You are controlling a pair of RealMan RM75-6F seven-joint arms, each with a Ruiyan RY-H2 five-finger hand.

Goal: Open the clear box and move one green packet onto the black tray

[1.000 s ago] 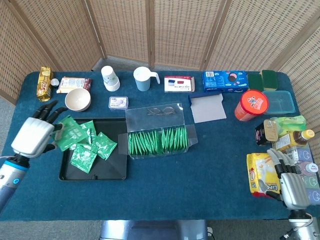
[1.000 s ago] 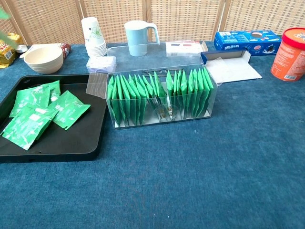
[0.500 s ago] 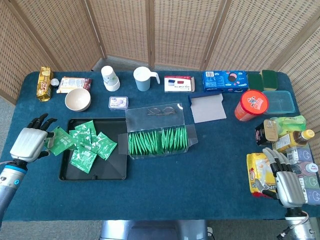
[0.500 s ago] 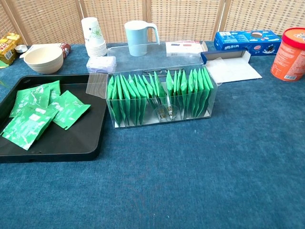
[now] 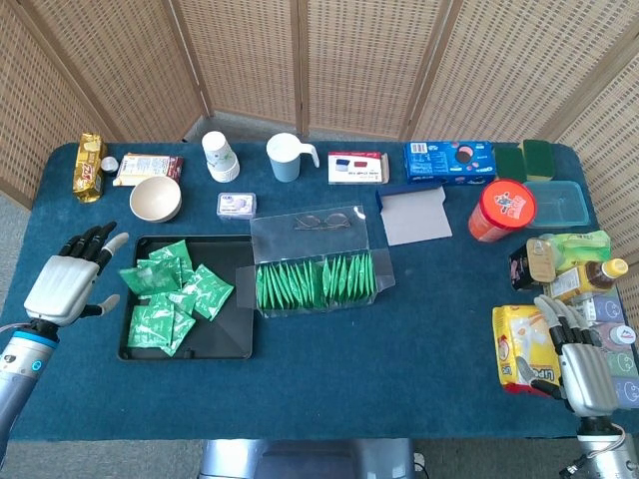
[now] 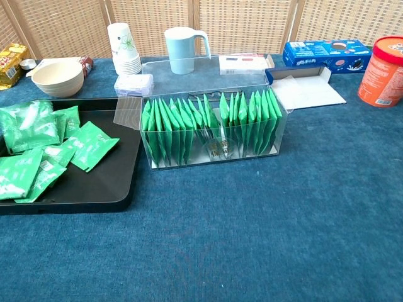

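Observation:
The clear box (image 5: 318,267) (image 6: 211,129) stands mid-table with its lid folded back, a row of green packets (image 5: 316,282) (image 6: 208,123) upright inside. Left of it the black tray (image 5: 215,341) (image 6: 107,189) holds several loose green packets (image 5: 170,292) (image 6: 38,148). My left hand (image 5: 68,283) hovers just off the tray's left edge, fingers spread and empty; the chest view does not show it. Fingers apart and holding nothing, my right hand (image 5: 577,362) hovers at the table's front right corner by a yellow snack bag (image 5: 521,347).
Along the back stand a bowl (image 5: 155,199), paper cups (image 5: 220,156), a blue mug (image 5: 287,157), small boxes and a blue biscuit box (image 5: 449,161). An orange tub (image 5: 501,211), a blue container and bottles crowd the right side. Bare cloth lies in front of the box.
My left hand has let go of a green packet, which now lies on the tray's left part with the others. The hand drew back left and spread. The right hand stayed put.

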